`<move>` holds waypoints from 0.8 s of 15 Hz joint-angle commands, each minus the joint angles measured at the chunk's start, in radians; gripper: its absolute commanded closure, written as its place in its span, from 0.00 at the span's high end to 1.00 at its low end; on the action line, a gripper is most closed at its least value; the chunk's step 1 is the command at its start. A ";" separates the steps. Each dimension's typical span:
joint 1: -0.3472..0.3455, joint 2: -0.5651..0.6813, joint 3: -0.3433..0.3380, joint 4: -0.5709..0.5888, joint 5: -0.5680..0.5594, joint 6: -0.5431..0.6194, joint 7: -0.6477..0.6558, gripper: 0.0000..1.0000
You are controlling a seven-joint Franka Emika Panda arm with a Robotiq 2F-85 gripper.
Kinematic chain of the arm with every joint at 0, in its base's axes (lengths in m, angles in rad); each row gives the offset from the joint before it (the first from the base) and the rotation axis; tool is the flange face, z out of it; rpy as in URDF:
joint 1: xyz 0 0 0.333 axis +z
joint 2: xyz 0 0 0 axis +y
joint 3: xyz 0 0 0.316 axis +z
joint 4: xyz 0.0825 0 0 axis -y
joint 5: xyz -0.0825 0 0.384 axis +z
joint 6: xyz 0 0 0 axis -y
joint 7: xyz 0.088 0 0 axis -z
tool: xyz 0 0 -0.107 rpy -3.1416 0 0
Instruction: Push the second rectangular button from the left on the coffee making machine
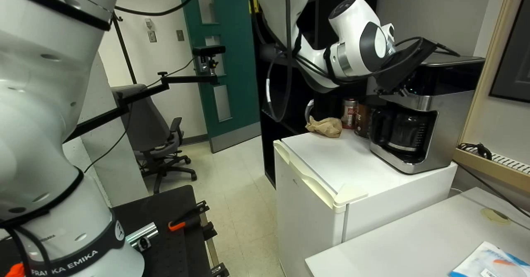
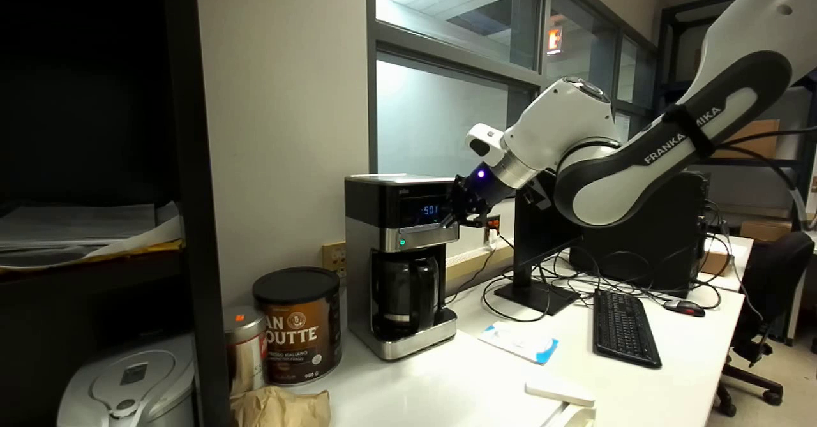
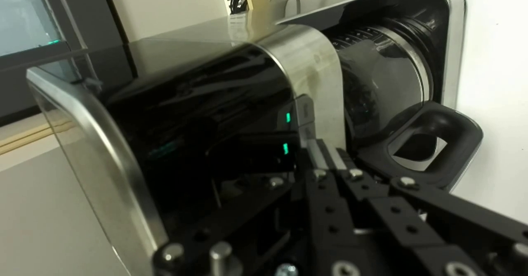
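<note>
While the black metal gripper (image 3: 325, 152) is squeezed together at its front, the boxy black-and-silver coffee machine (image 2: 389, 237) on the white fridge (image 1: 331, 157) shows blue numbers (image 2: 429, 210), green lights (image 3: 288, 117) and grey rectangular buttons (image 3: 306, 109).

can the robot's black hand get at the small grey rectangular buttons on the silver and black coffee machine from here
Likely yes: the hand sits right beside the buttons, with no other object visible between them; whether it touches any is unclear.
</note>
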State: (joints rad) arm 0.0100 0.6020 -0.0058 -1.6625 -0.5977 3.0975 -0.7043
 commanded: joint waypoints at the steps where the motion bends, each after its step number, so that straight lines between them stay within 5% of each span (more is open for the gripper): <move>1: 0.004 0.038 -0.015 0.042 -0.001 0.012 0.007 0.00; 12: -0.001 0.034 -0.016 0.024 -0.002 0.017 0.007 0.00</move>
State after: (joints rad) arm 0.0079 0.6081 -0.0081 -1.6643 -0.5977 3.0975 -0.7042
